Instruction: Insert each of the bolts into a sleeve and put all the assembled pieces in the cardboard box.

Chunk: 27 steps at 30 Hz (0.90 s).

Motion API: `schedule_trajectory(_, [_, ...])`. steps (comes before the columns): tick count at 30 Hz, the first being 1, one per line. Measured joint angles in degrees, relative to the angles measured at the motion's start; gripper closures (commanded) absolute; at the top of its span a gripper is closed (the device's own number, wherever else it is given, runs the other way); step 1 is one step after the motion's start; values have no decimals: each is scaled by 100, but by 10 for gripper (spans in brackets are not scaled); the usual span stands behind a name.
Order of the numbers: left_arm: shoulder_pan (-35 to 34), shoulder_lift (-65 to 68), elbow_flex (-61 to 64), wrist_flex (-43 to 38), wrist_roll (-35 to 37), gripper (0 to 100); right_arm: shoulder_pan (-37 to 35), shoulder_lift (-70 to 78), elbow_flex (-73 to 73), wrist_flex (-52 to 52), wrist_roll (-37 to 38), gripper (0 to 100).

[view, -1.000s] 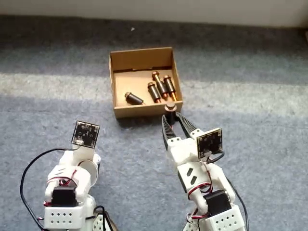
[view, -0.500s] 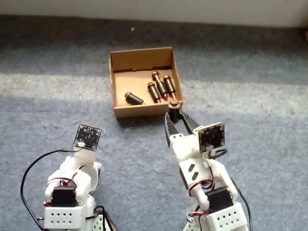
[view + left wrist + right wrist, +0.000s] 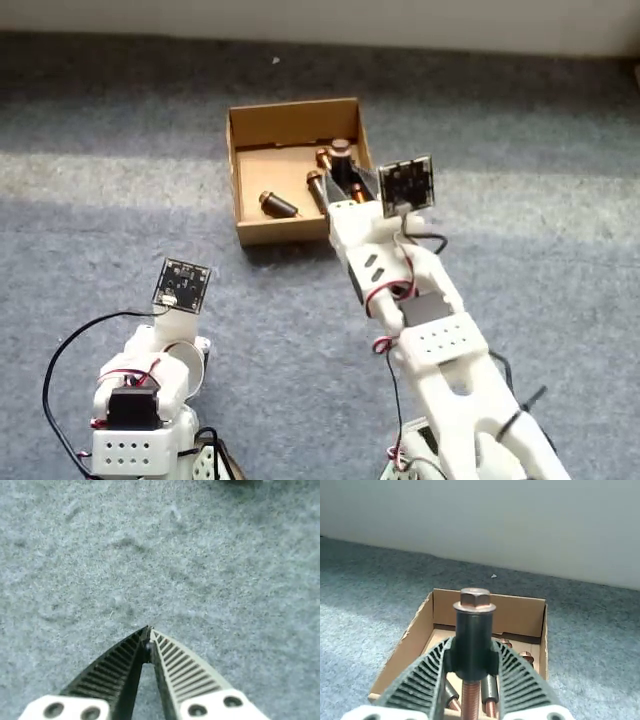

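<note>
Your right arm has stretched forward since a second ago; it has carried its load from just short of the near wall of the cardboard box to over the box's right half. Your left arm has barely shifted and sits folded at the near left.

Your right gripper is clamped on an assembled piece; its jaws stand apart only as wide as the piece between them, with the ribbed fingers pressing on both sides. You hold the piece upright in the right wrist view: a dark, smooth, cylindrical sleeve with a copper-coloured bolt through it; the bolt's hexagonal flanged head sits flush on the sleeve's top end, and its threaded shank comes out below, between the fingers. From the high view the head shows over the far right part of the box's inside; you cannot tell whether the lower end touches anything beneath.

Other assembled pieces lie on the box floor, each with the same dark sleeve and copper ends: one alone on the left and lying at a slant; another just beside your gripper; a third farther back, partly hidden.

Your left gripper has its jaws closed tip to tip with nothing between them; it hangs over bare grey carpet, well apart from the box.
</note>
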Motion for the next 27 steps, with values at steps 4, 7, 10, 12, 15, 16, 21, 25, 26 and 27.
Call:
schedule_trajectory(4, [0,0,0,9,0,992,0,1582,-756,-589,0,993])
schedule_trajectory(7, [0,0,0,9,0,992,0,2611,-1275,-765,0,993])
schedule_trajectory(10, [0,0,0,9,0,992,0,3490,-1767,-782,0,993])
schedule_trajectory(12, [0,0,0,9,0,992,0,3982,-2031,-782,0,991])
schedule_trajectory(15, [0,0,0,9,0,992,0,4580,-2295,-782,0,985])
schedule_trajectory(16, [0,0,0,9,0,992,0,4695,-2338,-782,0,970])
schedule_trajectory(21, [0,0,0,9,0,992,114,4835,-2374,-782,0,856])
schedule_trajectory(25, [0,0,0,9,0,992,193,4826,-2470,-809,0,853])
schedule_trajectory(26, [0,0,0,9,0,992,193,4826,-2470,-826,0,853])
schedule_trajectory(27, [0,0,0,9,0,992,185,4826,-2470,-826,0,853])
